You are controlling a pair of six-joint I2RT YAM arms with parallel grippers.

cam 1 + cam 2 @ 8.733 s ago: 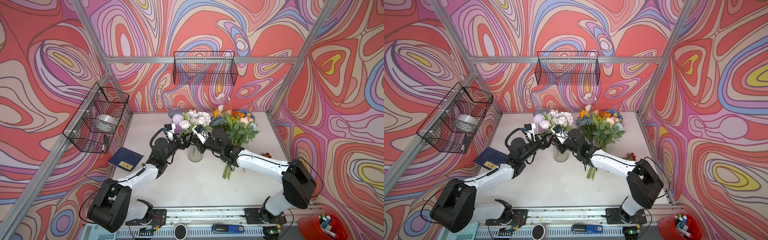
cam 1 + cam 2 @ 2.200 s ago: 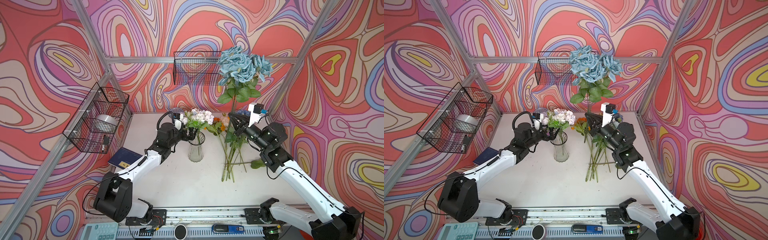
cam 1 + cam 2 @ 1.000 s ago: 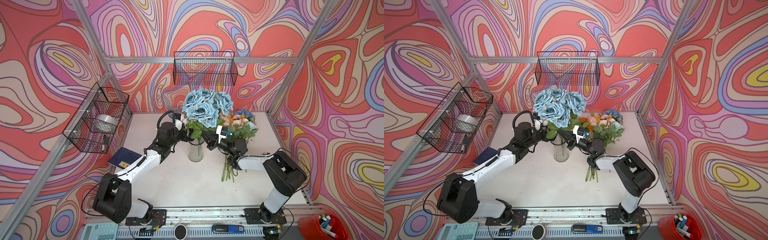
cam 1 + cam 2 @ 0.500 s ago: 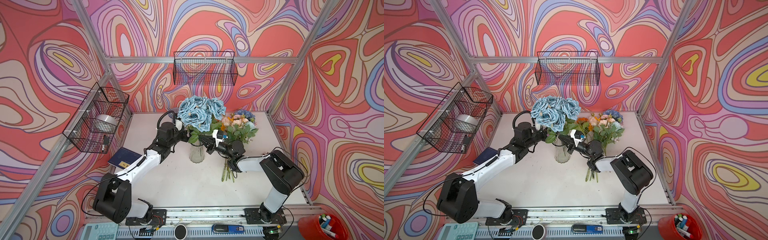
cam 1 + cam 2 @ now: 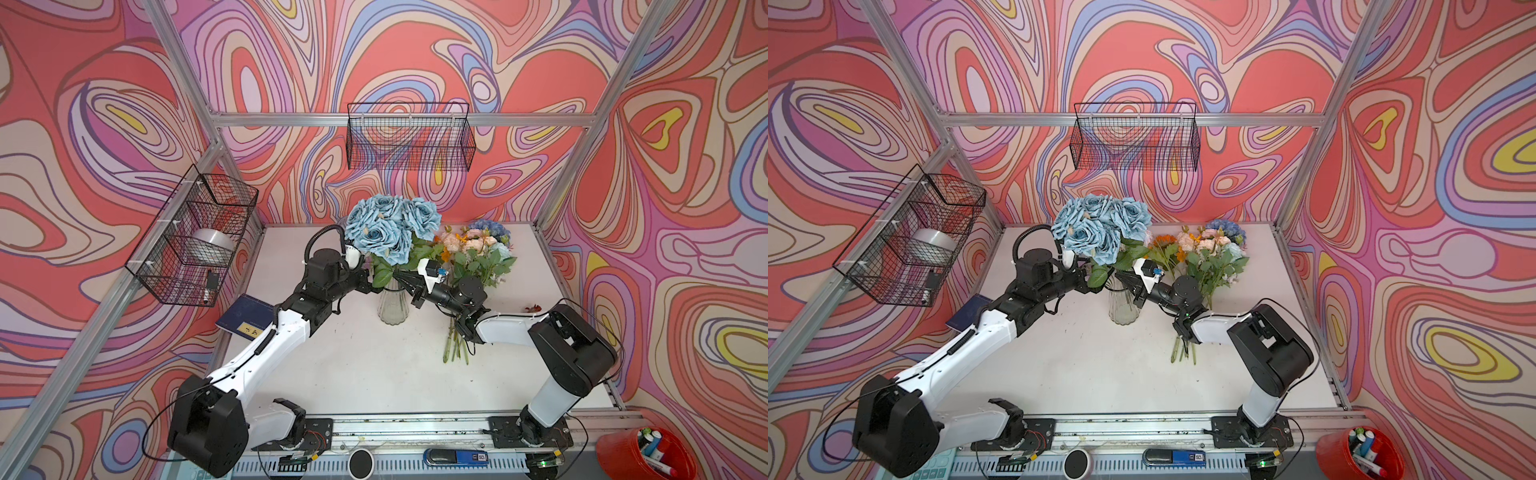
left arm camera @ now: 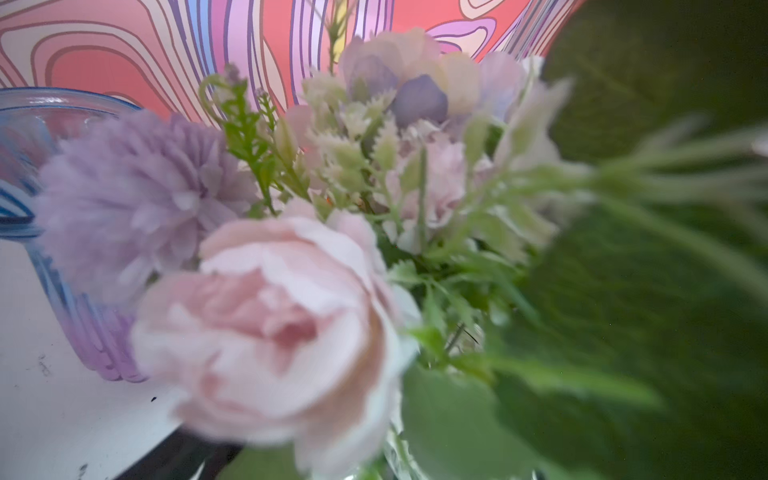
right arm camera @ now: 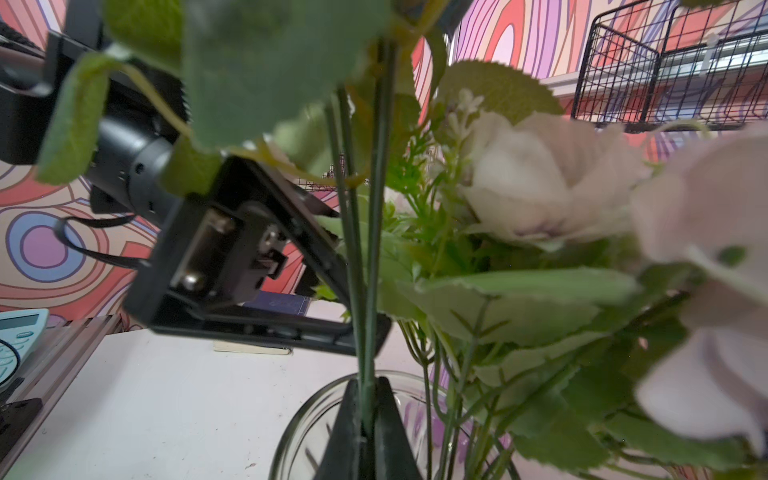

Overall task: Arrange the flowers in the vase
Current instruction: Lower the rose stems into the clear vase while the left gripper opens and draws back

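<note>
**R arm holds blue roses over vase, L jaws wide**

Both top views: dusty-blue roses (image 5: 390, 230) stand upright directly above the vase (image 5: 390, 305), heads and leaves covering its mouth. R gripper (image 7: 365, 399) reaches in from the vase's right, L gripper (image 7: 365, 311) from its left. Tips are buried in leaves, so jaw state isn't readable from up top.

R wrist cam settles it. R jaws are pinched tight on the rose stems just above the vase rim; stem ends below the grip are hidden. L jaws are spread wide beside those stems, nothing gripped, contact unclear.

Only 1 view, L wrist cam, shows a pink peony (image 6: 270, 324) and a lilac pompom (image 6: 137, 199) at the vase, blurry.

Loose flowers (image 5: 478, 253) lie on the table (image 5: 353, 374) right of the vase.
</note>
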